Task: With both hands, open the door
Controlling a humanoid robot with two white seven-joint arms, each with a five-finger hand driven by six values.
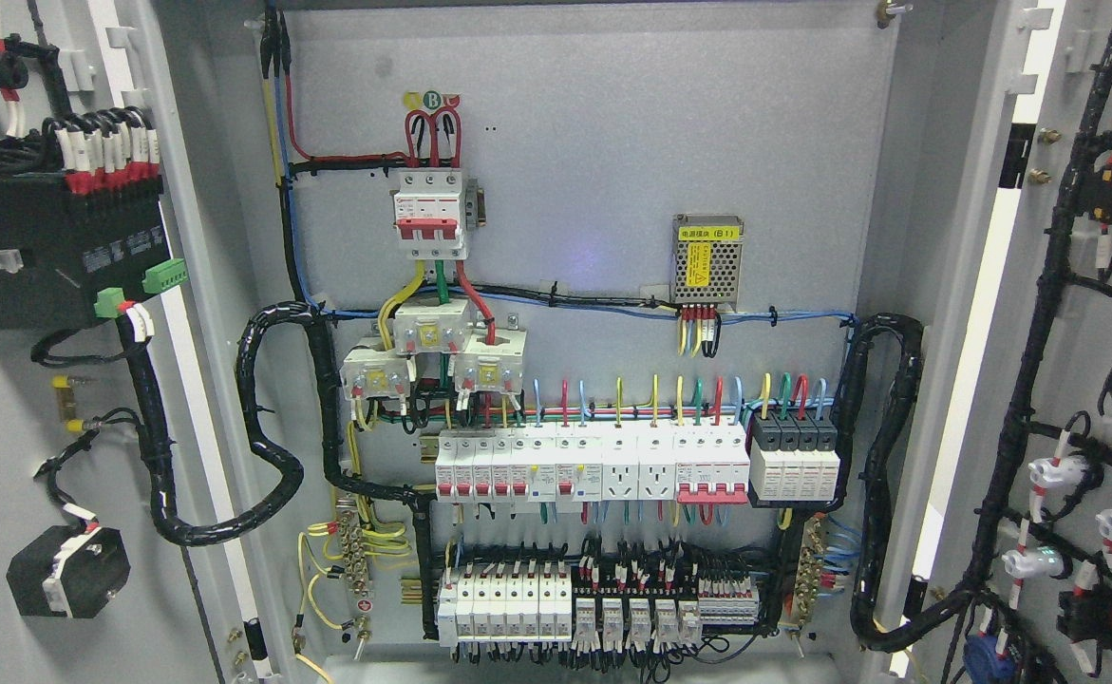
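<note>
An electrical cabinet stands in front of me with both doors swung wide. The left door (5,418) shows its inner face with a black module and wiring. The right door (1068,285) also shows its inside, with black cable looms and white lamp sockets. Between them lies the grey back panel (593,171), carrying a red-and-white main breaker (432,214), rows of white breakers (593,465) and a small perforated power supply (706,264). Neither of my hands nor arms shows anywhere in the head view.
Thick black cable bundles (271,418) loop from the panel to each door at the hinge sides. Terminal blocks and relays (603,603) fill the panel's bottom. The cabinet's grey side walls (945,285) frame the opening.
</note>
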